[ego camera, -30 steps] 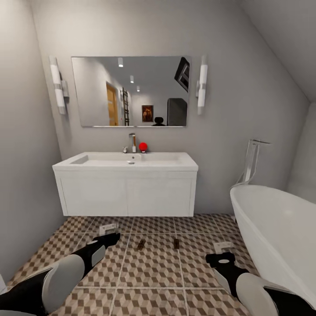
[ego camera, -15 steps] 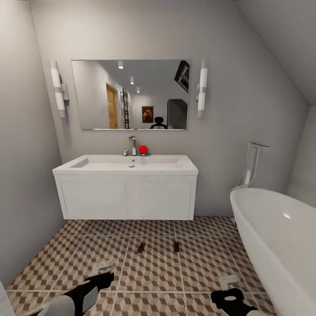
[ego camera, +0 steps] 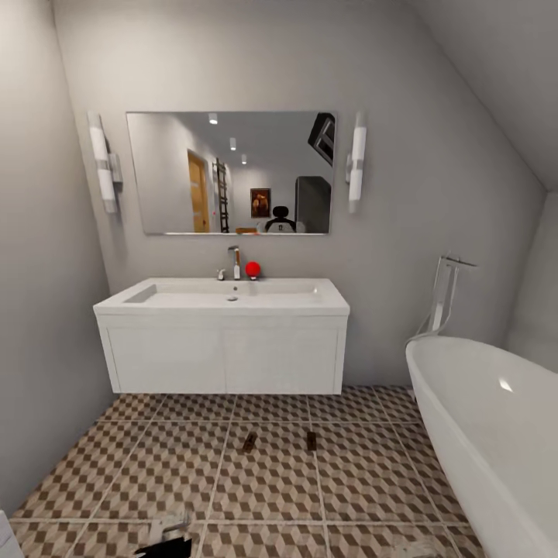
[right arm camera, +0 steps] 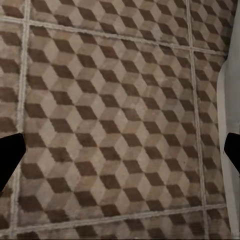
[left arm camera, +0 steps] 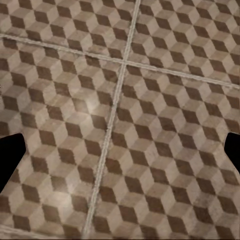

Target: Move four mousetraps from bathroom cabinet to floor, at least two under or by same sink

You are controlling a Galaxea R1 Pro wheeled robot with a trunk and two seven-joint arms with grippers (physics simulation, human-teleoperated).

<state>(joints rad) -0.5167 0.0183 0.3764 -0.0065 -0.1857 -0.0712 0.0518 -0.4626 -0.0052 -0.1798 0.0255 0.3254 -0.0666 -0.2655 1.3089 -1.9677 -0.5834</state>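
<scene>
Head view: two mousetraps lie apart on the bathroom floor in front of the white sink (bathtub alongside). Left gripper and right gripper hang over tiles, fingers spread, empty.

head: faces sink | wrists: close, down, floor shared

No readable text, labels, brand names, numbers or signs appear anywhere. A small framed picture reflected in the bathroom mirror may carry some marking, but it is too small and blurred to tell.
</scene>
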